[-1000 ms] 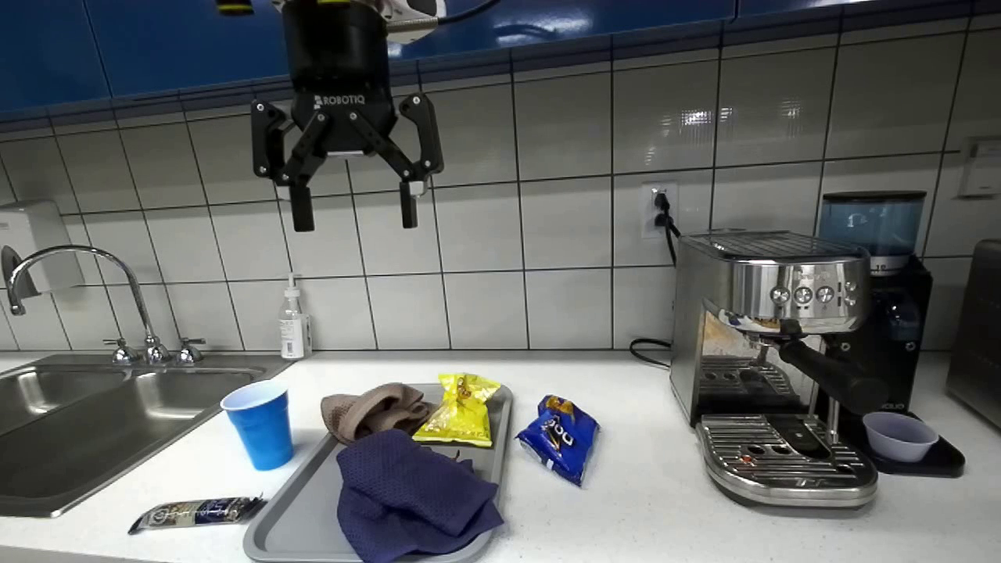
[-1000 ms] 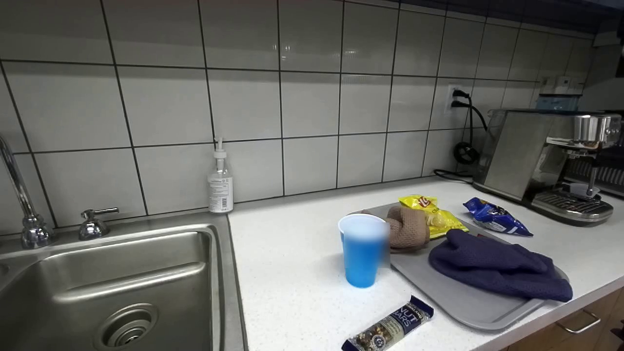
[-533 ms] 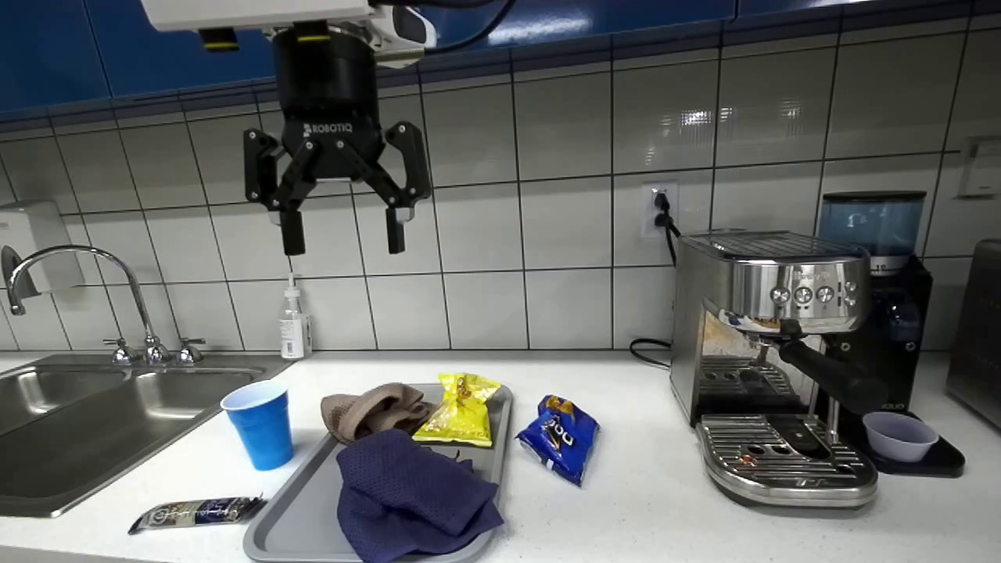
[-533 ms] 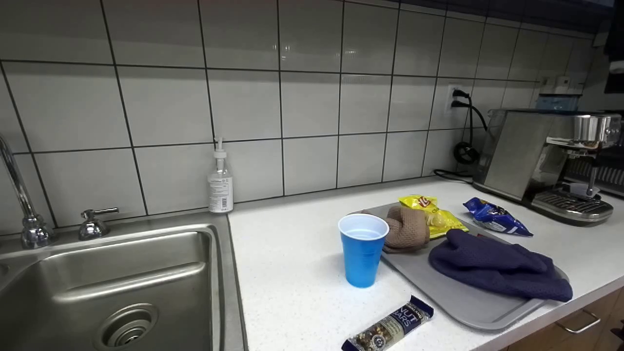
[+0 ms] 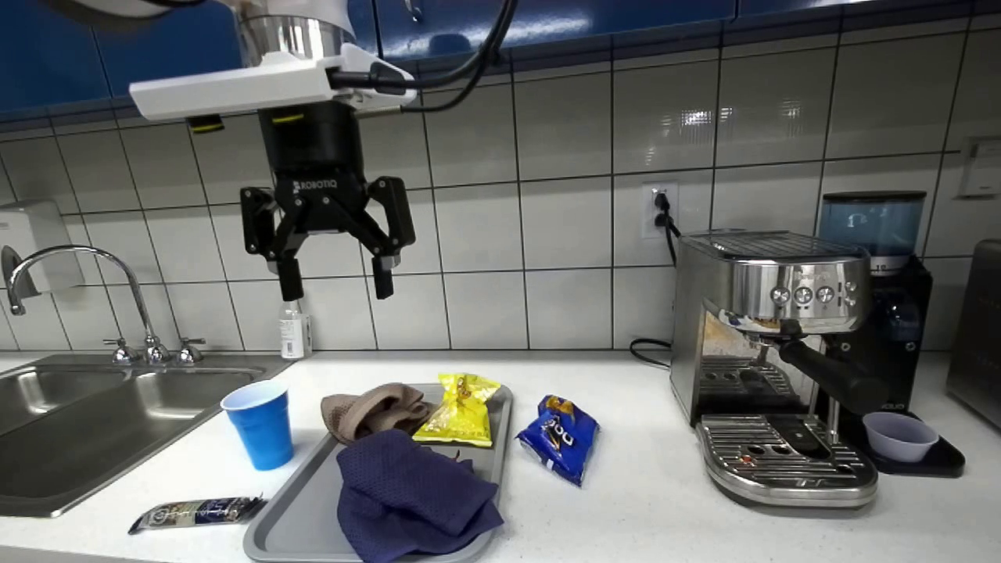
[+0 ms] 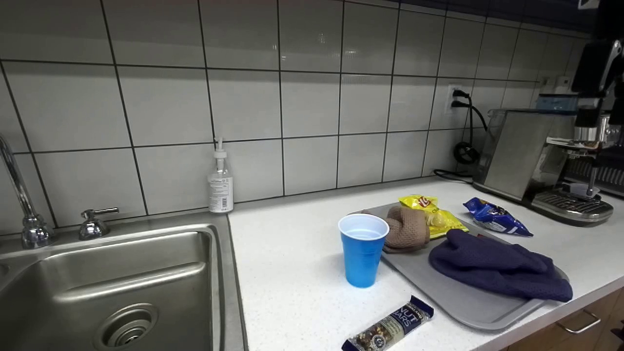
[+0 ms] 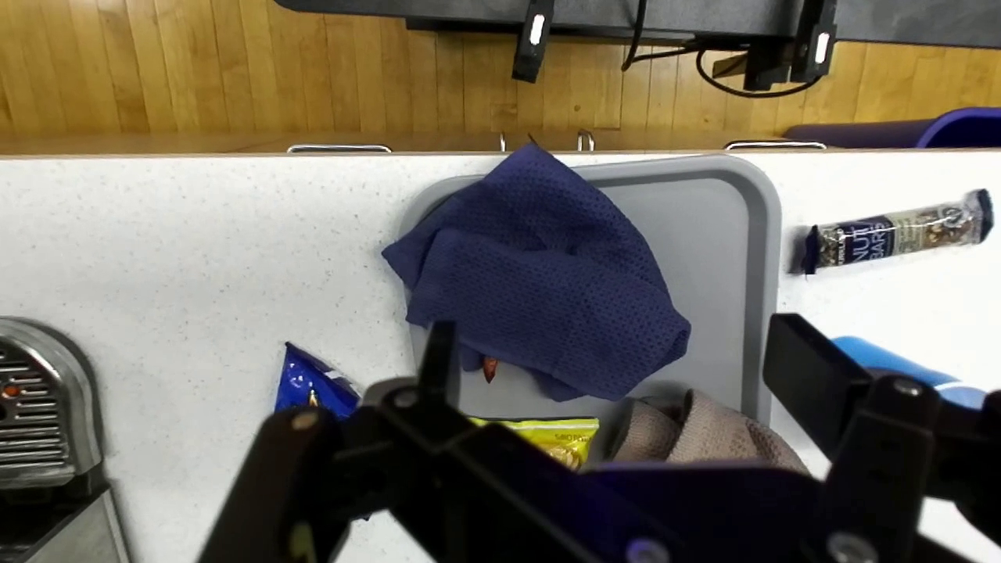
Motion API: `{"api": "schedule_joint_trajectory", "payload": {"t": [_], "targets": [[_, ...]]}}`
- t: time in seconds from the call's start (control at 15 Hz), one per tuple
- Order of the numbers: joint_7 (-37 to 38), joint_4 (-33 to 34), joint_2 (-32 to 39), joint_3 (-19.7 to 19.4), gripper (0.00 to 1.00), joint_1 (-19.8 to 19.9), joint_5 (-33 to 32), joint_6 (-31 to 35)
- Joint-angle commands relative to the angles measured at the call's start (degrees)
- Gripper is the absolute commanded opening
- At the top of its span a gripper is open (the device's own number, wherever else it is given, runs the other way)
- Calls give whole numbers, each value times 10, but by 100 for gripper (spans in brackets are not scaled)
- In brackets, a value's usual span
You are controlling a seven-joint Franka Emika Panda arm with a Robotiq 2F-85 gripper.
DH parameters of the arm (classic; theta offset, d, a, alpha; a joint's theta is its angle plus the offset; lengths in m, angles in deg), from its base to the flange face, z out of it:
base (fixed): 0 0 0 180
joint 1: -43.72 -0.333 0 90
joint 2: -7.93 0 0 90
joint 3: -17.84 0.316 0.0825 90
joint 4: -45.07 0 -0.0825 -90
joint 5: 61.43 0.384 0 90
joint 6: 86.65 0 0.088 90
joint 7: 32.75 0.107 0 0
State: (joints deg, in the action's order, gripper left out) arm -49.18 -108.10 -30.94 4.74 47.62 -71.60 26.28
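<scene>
My gripper (image 5: 337, 292) hangs open in the air above the counter, with nothing between its fingers. In the wrist view the gripper (image 7: 610, 340) spans a grey tray (image 7: 704, 258). On that tray lie a crumpled navy cloth (image 7: 547, 289), a brown cloth (image 7: 704, 438) and a yellow chip bag (image 7: 559, 438), partly hidden by the gripper. A small reddish-brown thing (image 7: 489, 368) peeks from under the navy cloth. Beside the tray are a blue chip bag (image 5: 561, 439), an upright blue cup (image 5: 262, 428) and a nut bar (image 5: 195, 512).
A sink (image 6: 126, 278) and a soap bottle (image 6: 221, 187) are towards the tap side. An espresso machine (image 5: 774, 367) with a grinder and small bowl (image 5: 899, 436) stands at the opposite end. The tiled wall (image 5: 563, 234) runs behind, under blue cabinets (image 5: 563, 27).
My gripper has come down and shifted slightly left in an exterior view, still open. It now shows at the right edge of an exterior view too. The objects on the counter have stayed put.
</scene>
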Motion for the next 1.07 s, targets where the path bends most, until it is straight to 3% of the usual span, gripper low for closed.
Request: {"api": "schedule_joint_trajectory", "payload": {"t": [0.0,0.67,1.0], "targets": [[35,-30,8,21,100,16,-5,54],[137,-36,151,44,100,41,-10,247],[187,-7,234,55,100,57,-7,285]]}}
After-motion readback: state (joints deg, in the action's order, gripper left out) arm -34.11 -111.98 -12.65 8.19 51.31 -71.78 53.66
